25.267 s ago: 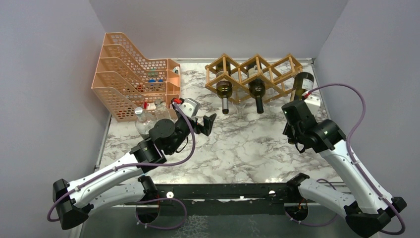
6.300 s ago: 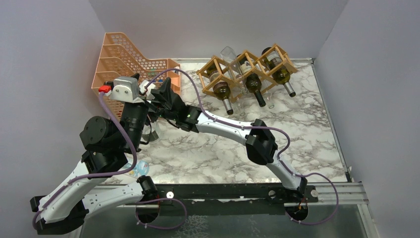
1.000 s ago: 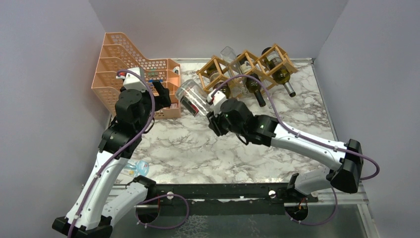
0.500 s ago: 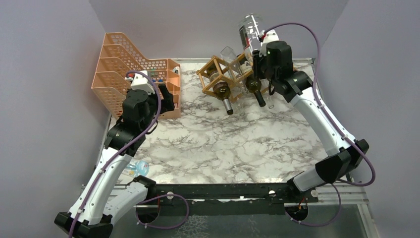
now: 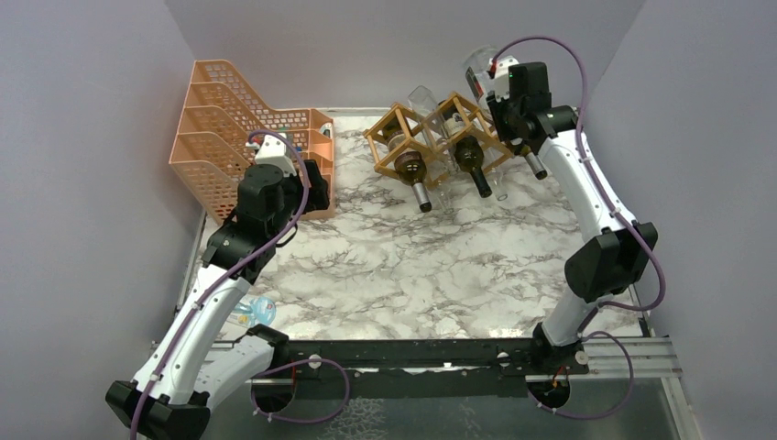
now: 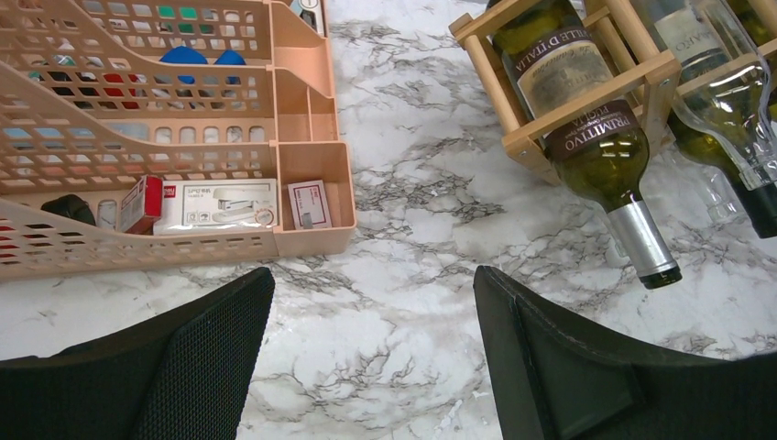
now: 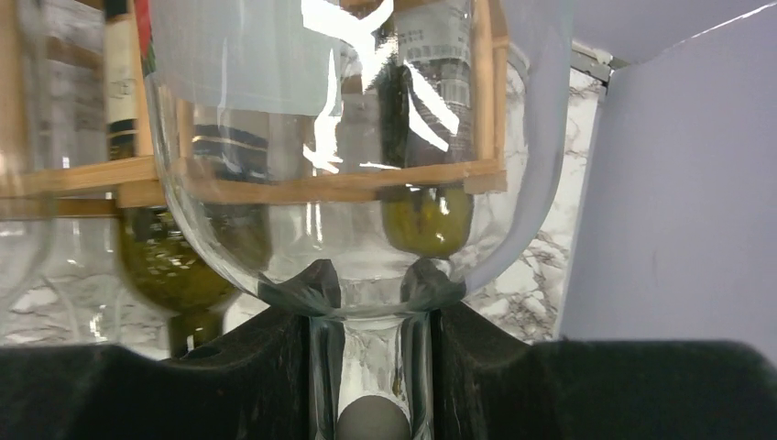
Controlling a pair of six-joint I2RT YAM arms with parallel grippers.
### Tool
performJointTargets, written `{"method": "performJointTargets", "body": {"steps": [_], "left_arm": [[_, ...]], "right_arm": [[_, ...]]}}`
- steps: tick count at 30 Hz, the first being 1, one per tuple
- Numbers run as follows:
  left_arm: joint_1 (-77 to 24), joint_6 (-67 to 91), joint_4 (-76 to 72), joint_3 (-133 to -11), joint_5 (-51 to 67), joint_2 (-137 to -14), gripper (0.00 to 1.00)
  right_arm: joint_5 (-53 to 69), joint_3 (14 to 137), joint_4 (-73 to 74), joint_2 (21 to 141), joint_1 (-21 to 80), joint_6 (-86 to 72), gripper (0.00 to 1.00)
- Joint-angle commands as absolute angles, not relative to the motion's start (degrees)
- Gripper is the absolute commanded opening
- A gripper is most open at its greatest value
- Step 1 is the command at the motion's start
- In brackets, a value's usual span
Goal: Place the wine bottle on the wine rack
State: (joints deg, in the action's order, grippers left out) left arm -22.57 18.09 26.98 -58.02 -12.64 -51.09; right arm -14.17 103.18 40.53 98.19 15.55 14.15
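Observation:
My right gripper [image 5: 497, 90] is shut on the neck of a clear glass wine bottle [image 5: 477, 66] and holds it over the right end of the wooden wine rack [image 5: 400, 130] at the back. In the right wrist view the bottle [image 7: 366, 137] fills the frame, its neck clamped between my fingers [image 7: 275, 357], with rack slats [image 7: 92, 174] and a green bottle seen through the glass. Whether it rests on the rack is unclear. My left gripper [image 5: 311, 179] is open and empty beside the orange tray; the left wrist view shows it [image 6: 371, 302] over bare marble.
The rack holds dark green bottles [image 5: 412, 170] [image 5: 473, 161] and another clear bottle [image 5: 423, 99]. An orange mesh file tray [image 5: 229, 128] with small items stands at the back left. A small plastic bottle [image 5: 252, 312] lies at the near left. Walls enclose the table.
My right gripper has carried the clear bottle from beside the orange tray up and across to the rack's right end, and now lower there. My left arm shifted slightly nearer.

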Motion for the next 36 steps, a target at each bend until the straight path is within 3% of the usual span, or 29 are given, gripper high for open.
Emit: {"method": "performJointTargets", "body": {"steps": [1,11,22,27,30,33,36], "left_arm": [[-22.53,17.9,25.23,-57.22,-10.42,-51.76,0.86],[-22.53,18.45,25.0,-57.13,-9.63,-52.43,0.85],[-22.59,19.07,25.05,-59.23,-6.7,-53.73,0.86],[-22.59,20.42,25.19,-59.77,-2.48,-55.62,0.89],[-22.54,23.32,26.26,-60.37,-1.88,-57.52,0.98],[-22.52,24.15,28.34,-61.44,-1.0,-59.69,0.99],[-22.54,24.67,28.58,-61.58,-0.6,-60.8,0.99]], "right_arm": [[-10.38,111.13,33.68,98.1,13.33,17.48,0.01],[-7.63,111.61,36.59,101.56,11.99,18.78,0.01],[-10.8,113.31,41.46,105.6,11.9,19.41,0.1],[-10.99,111.49,41.26,105.64,11.93,19.73,0.24],[-9.96,110.61,41.16,105.58,11.88,19.59,0.37],[-9.1,110.23,41.82,105.45,11.91,18.78,0.49],[-8.8,110.43,42.9,105.28,11.92,17.16,0.55]]}}
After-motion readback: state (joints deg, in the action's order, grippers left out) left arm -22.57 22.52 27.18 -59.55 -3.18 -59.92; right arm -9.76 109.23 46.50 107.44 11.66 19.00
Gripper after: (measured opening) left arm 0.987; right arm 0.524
